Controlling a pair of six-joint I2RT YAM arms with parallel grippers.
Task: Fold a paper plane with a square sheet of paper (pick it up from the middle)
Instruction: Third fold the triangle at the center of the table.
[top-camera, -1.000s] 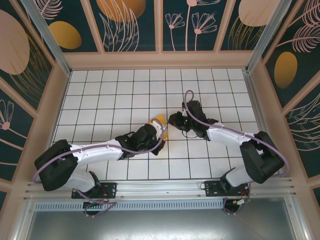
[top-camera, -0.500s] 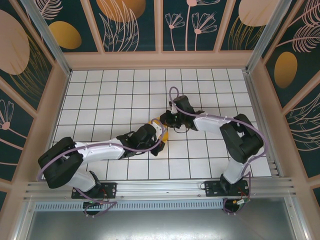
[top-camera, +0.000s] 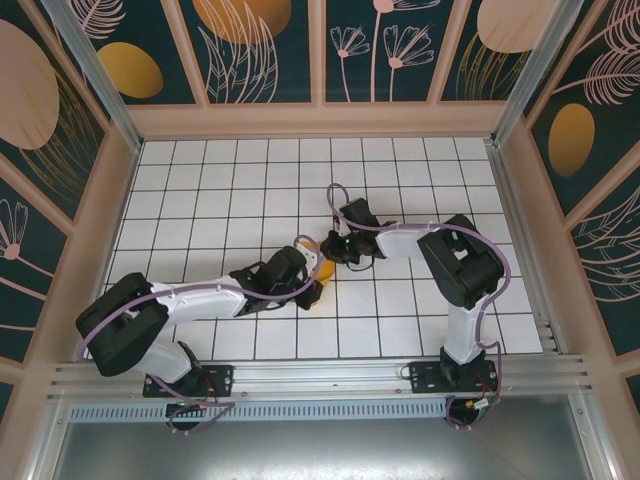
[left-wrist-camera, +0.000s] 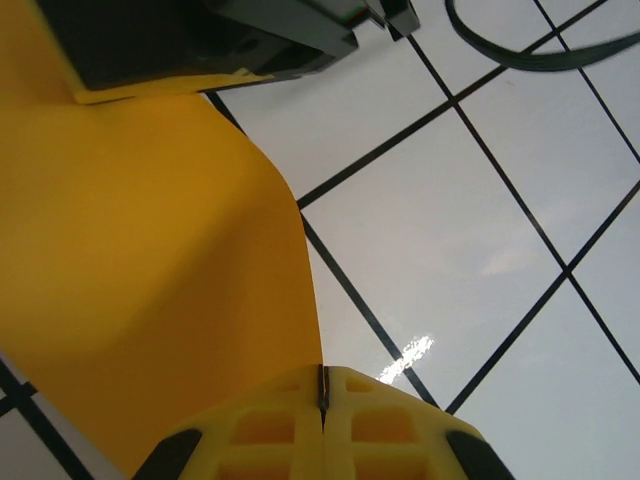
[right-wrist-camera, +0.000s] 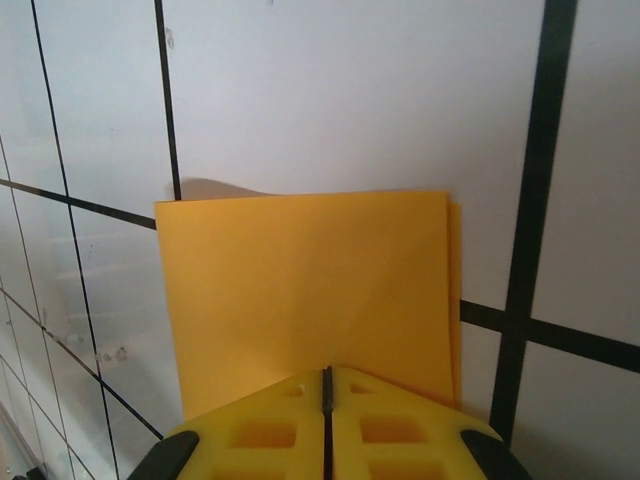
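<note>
Left jaws: pressed together, pinching one edge of the paper (left-wrist-camera: 150, 270).
Paper: mid-bench, strung between the two sets of jaws. It bows in a soft curve from one grip to the other and seems raised a little, with a shadow beyond its far edge.
Right jaws: pressed together, pinching the folded paper (right-wrist-camera: 305, 290). Two layers show at its right side, slightly out of line.
Risk, tearing: both grips are tight on a thin sheet, so any pull apart would likely rip it at a pinch point.
Risk, stray crease: pushing the jaws closer would probably deepen the bow and buckle the paper where no fold is wanted.
Risk, slipped layers: the two layers are offset, so pressing now could set a crooked crease and a lopsided plane.
Risk, collision: the jaws stand very close, so a small turn of either wrist may knock them together.
Rail (top-camera: 320, 372): nearest, carrying both bases, well clear of the work.
Left arm (top-camera: 190, 298): stretched low across the bench toward the middle.
Right arm (top-camera: 455, 270): bent roughly at a right angle, so I judge some reach is left on that side.
Cable (top-camera: 335, 195): loops up just beyond the right wrist, near the paper, and could snag.
Bench (top-camera: 220, 190): white grid tiles.
Walls (top-camera: 320, 50): well away, no obstacle.
</note>
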